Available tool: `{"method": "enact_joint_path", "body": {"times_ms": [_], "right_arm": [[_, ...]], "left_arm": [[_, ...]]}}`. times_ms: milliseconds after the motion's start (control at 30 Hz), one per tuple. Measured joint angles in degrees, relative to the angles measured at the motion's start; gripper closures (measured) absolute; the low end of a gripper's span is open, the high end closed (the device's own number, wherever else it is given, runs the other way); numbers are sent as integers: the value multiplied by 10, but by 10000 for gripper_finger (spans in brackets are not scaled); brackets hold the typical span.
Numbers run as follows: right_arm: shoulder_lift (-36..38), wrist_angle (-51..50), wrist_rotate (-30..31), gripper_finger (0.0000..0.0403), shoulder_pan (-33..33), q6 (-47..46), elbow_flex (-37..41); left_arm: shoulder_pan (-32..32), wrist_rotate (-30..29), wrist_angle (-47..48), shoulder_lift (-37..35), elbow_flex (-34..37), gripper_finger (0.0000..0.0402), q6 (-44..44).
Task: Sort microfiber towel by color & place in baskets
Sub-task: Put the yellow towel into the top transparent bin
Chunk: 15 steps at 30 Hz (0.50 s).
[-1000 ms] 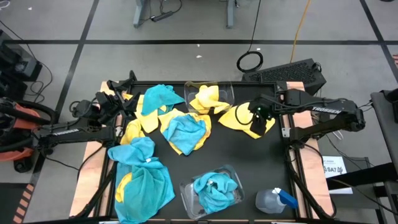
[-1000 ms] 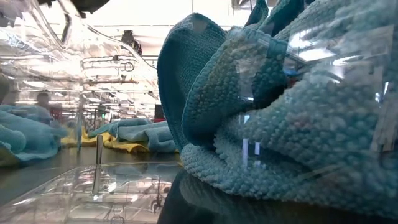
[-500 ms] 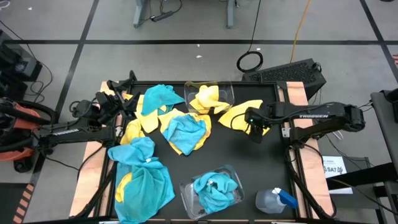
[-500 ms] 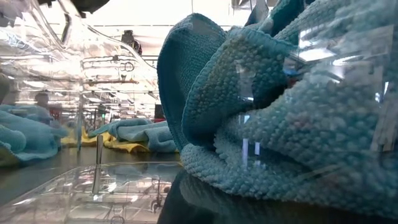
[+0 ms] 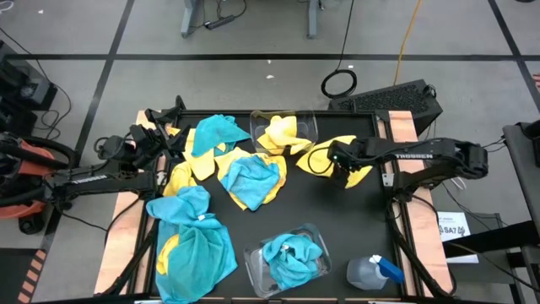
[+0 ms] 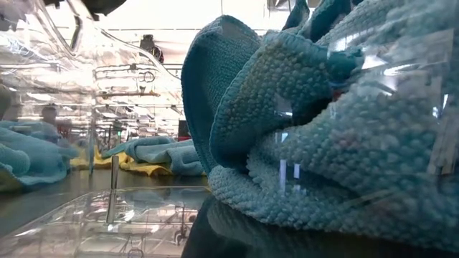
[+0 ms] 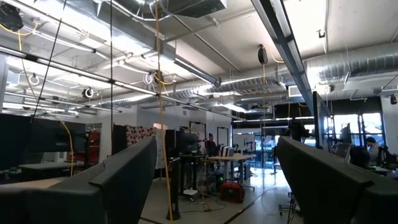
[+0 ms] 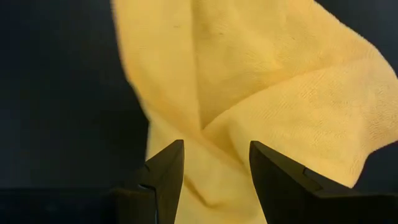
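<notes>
Yellow and turquoise microfiber towels [image 5: 246, 176] lie in a loose heap on the black table's left half. One yellow towel [image 5: 314, 157] lies apart near the far right. My right gripper [image 5: 339, 165] is open over it, pointing down, with the cloth [image 8: 249, 81] filling its wrist view behind the fingers [image 8: 214, 152]. The far basket [image 5: 310, 125] holds a yellow towel [image 5: 281, 132]. The near basket [image 5: 253, 268] holds turquoise towels [image 5: 291, 253] that press against its clear wall [image 6: 337, 143]. My left gripper [image 5: 169, 122] waits open at the far left, aimed at the room [image 7: 216, 149]. My right gripper comes from above with its open fingers [image 8: 166, 165] astride a creased part of the yellow towel [image 8: 208, 134], which lies flat on the table. I cannot tell whether the fingertips touch the cloth.
A clear spray bottle with a blue trigger [image 5: 371, 272] lies at the table's near right corner. Bare black tabletop [image 5: 337, 219] shows between the yellow towel and the near basket. The towel heap crowds the left half up to the left arm.
My right gripper has moved toward the table's left across the lone yellow towel, closer to the far basket. The towel's outline under it has shifted slightly. The left arm and the heap have kept still.
</notes>
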State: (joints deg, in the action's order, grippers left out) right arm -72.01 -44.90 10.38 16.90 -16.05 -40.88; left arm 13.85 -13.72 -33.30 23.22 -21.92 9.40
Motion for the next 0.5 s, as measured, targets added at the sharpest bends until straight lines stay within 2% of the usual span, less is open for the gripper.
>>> {"method": "enact_joint_path", "body": {"times_ms": [367, 500], "right_arm": [[-95, 89, -5, 229, 60, 4, 41], [-118, 123, -41, 230, 77, 24, 54]], "left_arm": [[0, 0, 0, 0, 0, 66, 0], [0, 0, 0, 0, 0, 66, 0]]}}
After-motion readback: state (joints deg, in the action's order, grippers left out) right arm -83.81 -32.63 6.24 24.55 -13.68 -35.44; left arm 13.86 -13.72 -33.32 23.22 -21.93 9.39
